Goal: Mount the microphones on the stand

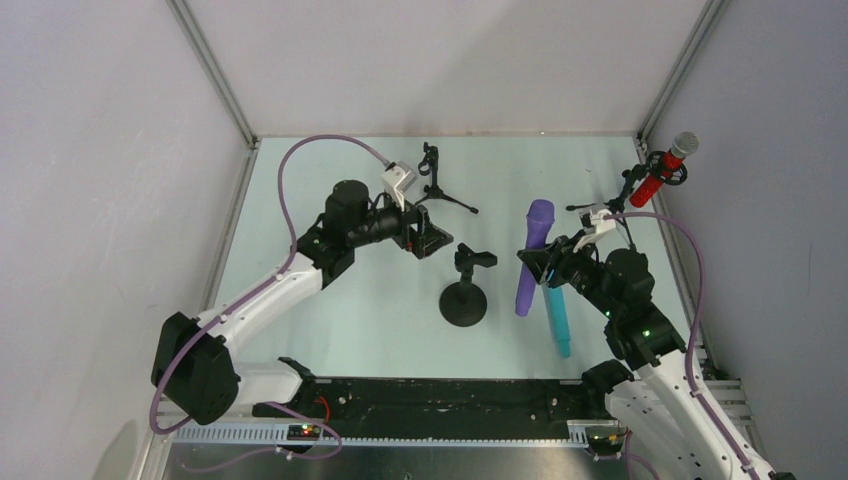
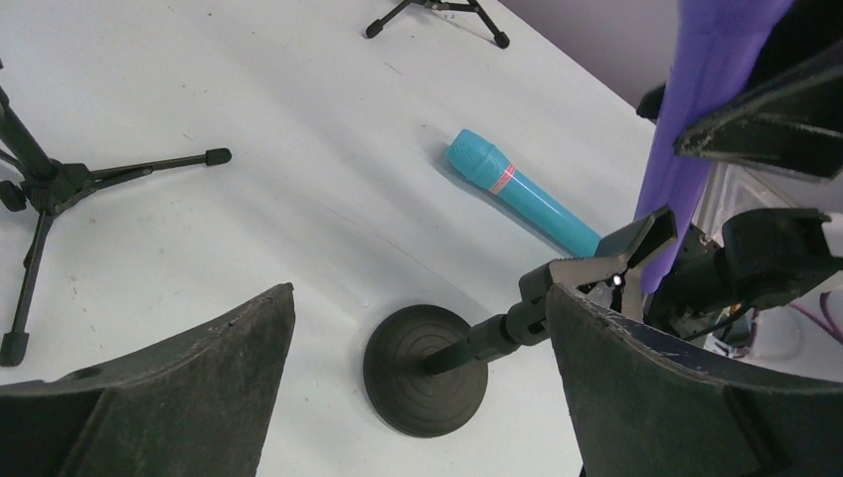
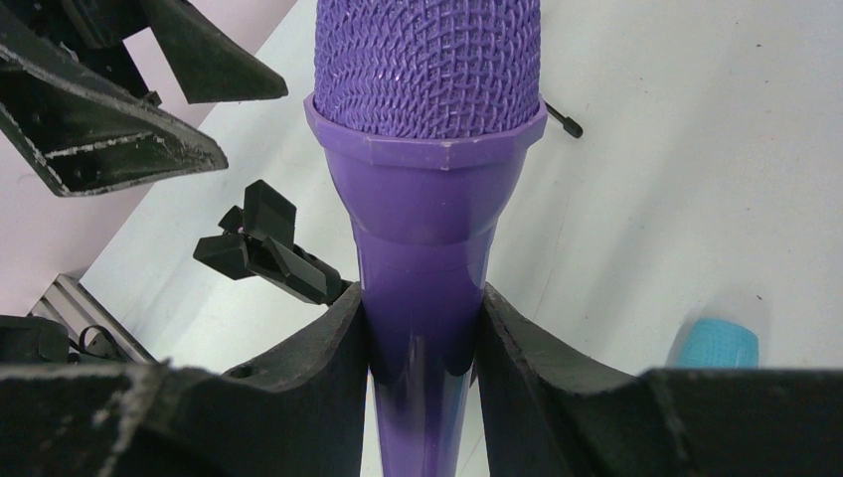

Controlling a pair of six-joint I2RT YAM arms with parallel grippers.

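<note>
Grasping purple microphone (image 1: 538, 222) in right end effector (image 1: 540, 266), fingers (image 3: 318, 348) clenched on the tapered shaft just below the mesh head, head toward upper frame in top view, tail sticking out below the grip. Reaching in from lower right with right arm, elbow bent, wrist turned toward centre. Lying flat on tabletop (image 1: 350, 320) just right of the held one, under the right wrist: teal microphone (image 1: 556, 318). Standing at centre, left of purple microphone and not touching it: round-base stand (image 1: 464, 300). Hovering with left end effector (image 1: 428, 236) released, jaws wide apart, upper centre-left, between tripod stand (image 1: 437, 185) and round-base stand. Stretching left arm diagonally from lower left. Sitting in a black clip at upper right by the wall, silver head up: red microphone (image 1: 660, 175).
</note>
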